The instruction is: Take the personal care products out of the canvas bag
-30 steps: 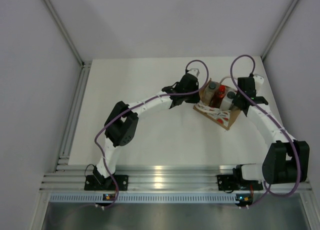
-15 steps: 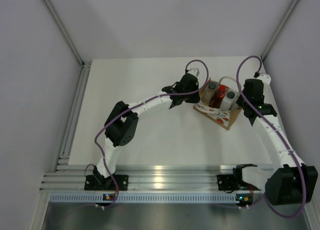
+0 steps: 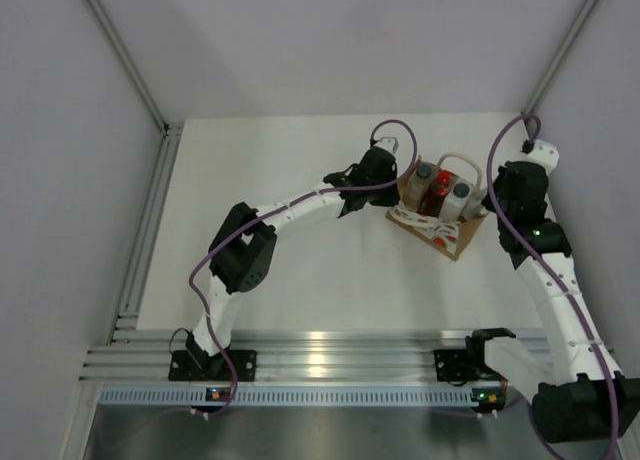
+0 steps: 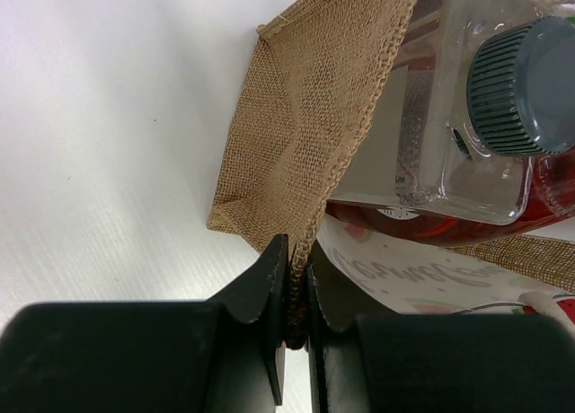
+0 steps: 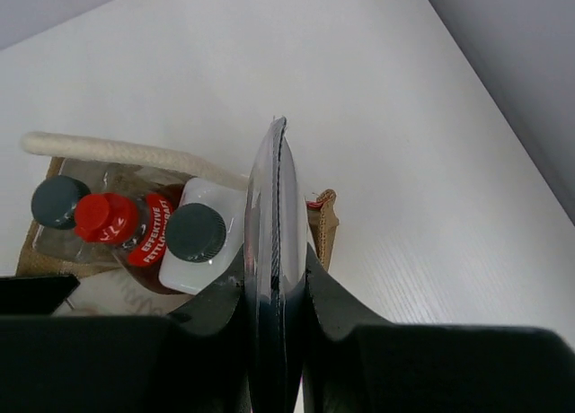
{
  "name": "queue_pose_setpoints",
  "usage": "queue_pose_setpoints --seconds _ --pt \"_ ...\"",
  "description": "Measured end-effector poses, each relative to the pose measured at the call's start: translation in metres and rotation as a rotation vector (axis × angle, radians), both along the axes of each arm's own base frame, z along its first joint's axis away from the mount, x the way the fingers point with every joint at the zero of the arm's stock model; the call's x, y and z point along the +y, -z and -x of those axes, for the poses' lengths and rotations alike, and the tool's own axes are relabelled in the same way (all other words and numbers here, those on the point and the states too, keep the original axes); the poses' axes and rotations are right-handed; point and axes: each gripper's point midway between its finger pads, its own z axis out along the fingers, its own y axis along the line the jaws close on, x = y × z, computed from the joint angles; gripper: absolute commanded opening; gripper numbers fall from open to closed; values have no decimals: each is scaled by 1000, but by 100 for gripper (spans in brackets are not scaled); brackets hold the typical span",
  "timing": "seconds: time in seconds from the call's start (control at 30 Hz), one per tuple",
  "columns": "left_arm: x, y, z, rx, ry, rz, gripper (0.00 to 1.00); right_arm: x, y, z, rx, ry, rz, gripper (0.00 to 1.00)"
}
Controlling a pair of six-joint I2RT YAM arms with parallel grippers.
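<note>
Left claw [image 4: 289, 292] on coarse canvas bag [image 4: 296, 135]; right claw [image 5: 277, 287], flat pouch [image 5: 274, 188]

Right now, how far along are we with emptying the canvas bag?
Done: no product lies on the table yet. In hand: the right jaws are shut on the grey pouch, being drawn out of the canvas bag, whose rim the left jaws pinch. Left: the clear bottle, red bottle and white bottle stand inside.
</note>
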Motion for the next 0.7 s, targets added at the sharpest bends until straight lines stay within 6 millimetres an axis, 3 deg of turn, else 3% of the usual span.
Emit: queue_pose_setpoints --seconds 0.23,0.4,0.53,0.7 --pt "0 0 -1 -2 -3 -2 0 3 -50 5 -85 -44 26 0" --pt "1 0 -1 -3 -6 -3 0 27 -88 12 -147 -178 -3 0" --pt "1 0 -1 1 -8 -3 0 74 -112 18 -195 -378 -17 0" --pt "2 0 -1 1 -11 -5 0 152 -104 46 -166 -685 -16 0"
